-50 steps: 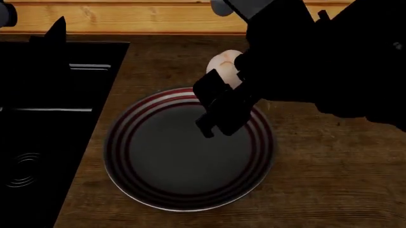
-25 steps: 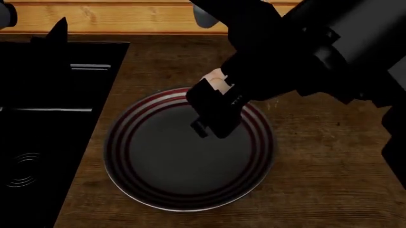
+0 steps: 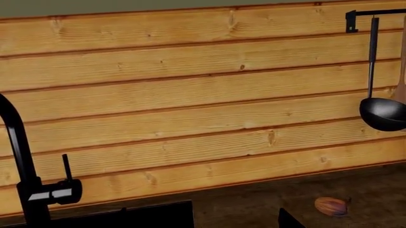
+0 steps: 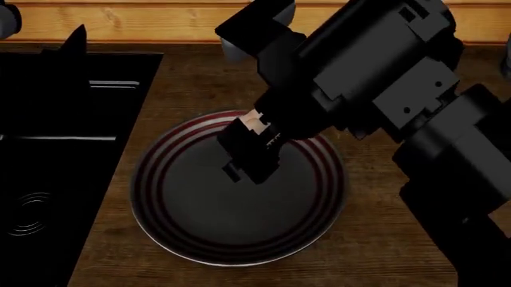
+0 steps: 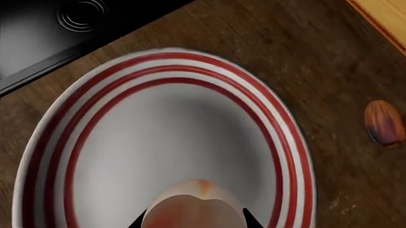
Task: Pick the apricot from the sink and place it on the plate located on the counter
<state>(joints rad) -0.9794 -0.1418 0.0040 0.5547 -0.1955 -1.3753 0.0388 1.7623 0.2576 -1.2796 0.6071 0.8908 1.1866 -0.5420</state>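
The right gripper [image 4: 250, 156] hangs over the plate [image 4: 172, 236], clamped on the apricot [image 5: 193, 209], which shows in the head view only as a pale sliver between the black fingers. The right wrist view settles the key relation: the fruit sits in the jaws directly above the plate's centre well, inside the striped rim, with the plate surface straight below it along the gripper's line. The fruit does not touch the plate. The apricot's crease faces the wrist camera; its long axis cannot be told from these views. The sink [image 4: 56, 137] lies on the counter [image 4: 383, 197] to the plate's left, well apart from the fruit. A small orange-brown lump [image 5: 383, 122] rests on the wood beyond the rim. The left gripper is partly in sight; its wrist camera faces the plank wall [image 3: 190, 95], faucet [image 3: 25, 180] and a hanging ladle [image 3: 382, 111]. Judged from this, a short descent and release remain.
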